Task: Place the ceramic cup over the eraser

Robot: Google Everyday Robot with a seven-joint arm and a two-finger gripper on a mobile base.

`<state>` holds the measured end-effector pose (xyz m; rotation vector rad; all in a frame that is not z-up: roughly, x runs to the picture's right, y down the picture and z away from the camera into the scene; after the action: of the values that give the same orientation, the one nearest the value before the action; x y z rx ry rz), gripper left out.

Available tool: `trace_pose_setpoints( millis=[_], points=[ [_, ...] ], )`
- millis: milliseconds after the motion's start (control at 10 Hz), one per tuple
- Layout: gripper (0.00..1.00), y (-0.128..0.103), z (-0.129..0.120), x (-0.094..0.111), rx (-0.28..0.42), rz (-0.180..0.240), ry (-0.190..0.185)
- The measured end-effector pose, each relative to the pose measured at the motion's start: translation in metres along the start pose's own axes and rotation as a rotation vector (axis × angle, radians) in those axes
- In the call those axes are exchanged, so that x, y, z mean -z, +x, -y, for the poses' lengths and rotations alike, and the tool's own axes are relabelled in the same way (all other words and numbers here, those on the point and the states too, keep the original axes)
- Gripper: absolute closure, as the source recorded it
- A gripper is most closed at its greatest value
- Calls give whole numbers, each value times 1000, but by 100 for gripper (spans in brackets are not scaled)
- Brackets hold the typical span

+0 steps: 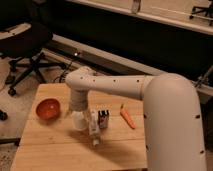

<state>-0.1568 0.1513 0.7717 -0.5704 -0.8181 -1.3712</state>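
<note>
Wide-spread gripper [78, 111] over smooth round white ceramic cup [79, 122], near small dark blocky eraser [103, 119]

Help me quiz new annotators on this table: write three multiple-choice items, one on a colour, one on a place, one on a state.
1. The bowl is: A blue; B green; C orange-red.
2. The eraser stands: A in the bowl; B beside the white tube, on the side away from the ceramic cup; C on top of the cup.
3. The eraser is: A uncovered; B under the cup; C tipped into the bowl.
Key: 1 C, its orange-red shows plainly against the wooden table. 2 B, the tube lies between cup and eraser. 3 A, its dark face is in view, while the end effector is down at the cup.
</note>
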Motion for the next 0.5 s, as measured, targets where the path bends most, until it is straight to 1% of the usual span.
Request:
trace_pose_setpoints(
  millis=[100, 300, 400, 500],
  points=[
    [20, 9, 0, -4, -18, -21, -9],
    [20, 18, 1, -6, -31, -45, -21],
    [22, 22, 1, -7, -38, -56, -25],
    [30, 24, 3, -8, -40, -64, -27]
  ],
)
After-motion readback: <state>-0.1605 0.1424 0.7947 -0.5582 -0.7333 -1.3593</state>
